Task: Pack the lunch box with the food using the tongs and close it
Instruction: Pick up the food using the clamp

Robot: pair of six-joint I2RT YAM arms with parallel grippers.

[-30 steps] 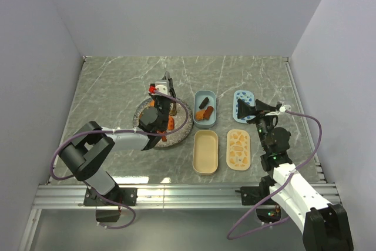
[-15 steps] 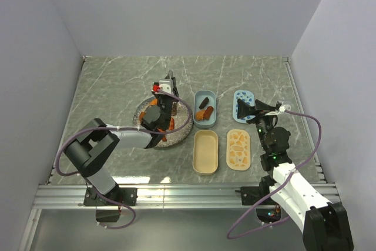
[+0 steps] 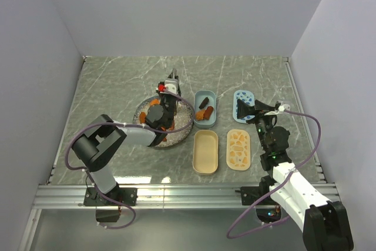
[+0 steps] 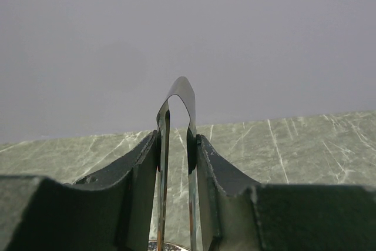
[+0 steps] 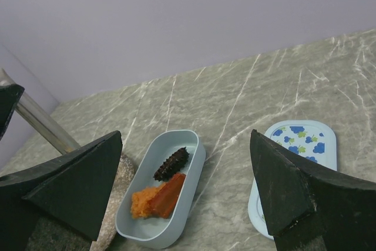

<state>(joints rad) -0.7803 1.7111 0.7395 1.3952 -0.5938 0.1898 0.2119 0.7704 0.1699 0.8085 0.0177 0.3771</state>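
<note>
Top external view gives us the line that matters: the left claw (image 3: 167, 90) hangs over the plate (image 3: 184, 123), and the blue tub (image 3: 205, 92) sits just beside that plate on its right, long axis running away from the arm bases. Loose food (image 3: 169, 125) lies on the plate under the wrist, so we judge that any carry goes rightward, and the left arm is the nearer one.

In the left wrist view this claw is pressed onto the tongs (image 4: 179, 89), each finger (image 4: 138, 168) flat against a blade; whether the tips pinch a chunk we cannot tell. The tongs are a thin polished metal strip, folded like a hairpin.

The right claw (image 5: 183, 138) is spread wide, holding nothing, above the flowered lid (image 5: 296, 151). Inside the tub lie a dark ridged piece and rough orange chunks — smooth oval plastic around them. The plate is round, silvery, speckled; the table (image 3: 117, 86) is veined grey stone.
</note>
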